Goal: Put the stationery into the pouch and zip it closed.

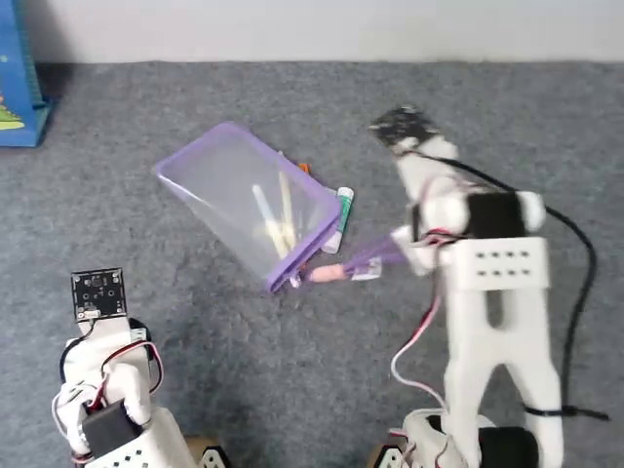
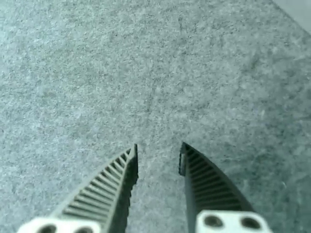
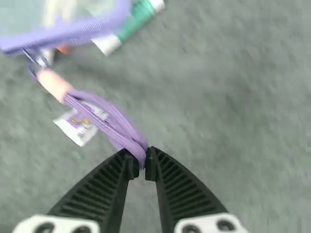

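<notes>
Pinching the purple strap [image 3: 104, 119] of the pouch [image 1: 239, 200], the right tool [image 3: 138, 162] was clamped tight; the left tool [image 2: 158, 155] hung well apart over the desk [image 2: 146, 63], narrowly parted, empty.

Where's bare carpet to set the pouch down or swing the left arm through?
Free: the carpet between the left arm and right arm, and the strip between the blue box and the pouch. Crowded: the pouch mouth, where the green marker, strap and right claw bunch.
</notes>
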You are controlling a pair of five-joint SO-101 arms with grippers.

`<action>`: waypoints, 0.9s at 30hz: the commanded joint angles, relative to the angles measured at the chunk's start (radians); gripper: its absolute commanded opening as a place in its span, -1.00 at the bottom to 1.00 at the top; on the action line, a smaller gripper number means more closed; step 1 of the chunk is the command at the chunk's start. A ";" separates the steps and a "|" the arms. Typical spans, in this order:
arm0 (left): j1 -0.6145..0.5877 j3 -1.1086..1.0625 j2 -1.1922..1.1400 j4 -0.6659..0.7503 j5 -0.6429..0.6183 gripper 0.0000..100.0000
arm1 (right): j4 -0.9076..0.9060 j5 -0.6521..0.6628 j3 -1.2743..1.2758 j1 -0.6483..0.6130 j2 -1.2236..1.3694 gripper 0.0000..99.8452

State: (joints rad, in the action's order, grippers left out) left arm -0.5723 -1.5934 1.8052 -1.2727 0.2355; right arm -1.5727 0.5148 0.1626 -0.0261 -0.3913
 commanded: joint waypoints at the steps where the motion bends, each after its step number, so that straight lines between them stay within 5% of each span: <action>1: 0.006 0.004 0.014 0.025 0.006 -0.72 | 0.012 0.087 0.031 0.153 -0.041 -0.98; 9: 0.006 0.004 0.014 0.025 0.006 -0.72 | 0.081 0.193 0.308 0.197 -0.053 -0.95; 17: 0.006 0.004 0.014 0.025 0.006 -0.72 | -0.076 0.187 0.192 0.202 -0.054 -0.22; 22: 0.008 0.004 0.014 0.025 0.006 -0.72 | -0.150 0.186 0.091 0.143 -0.048 -0.26; 27: 0.008 0.004 0.014 0.025 0.006 -0.72 | -0.004 0.115 0.195 -0.077 0.001 -0.33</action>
State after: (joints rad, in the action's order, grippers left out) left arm -0.5708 -1.5934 1.8052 -1.2727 0.2355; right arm -1.6632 0.6774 0.3330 0.0199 -0.3913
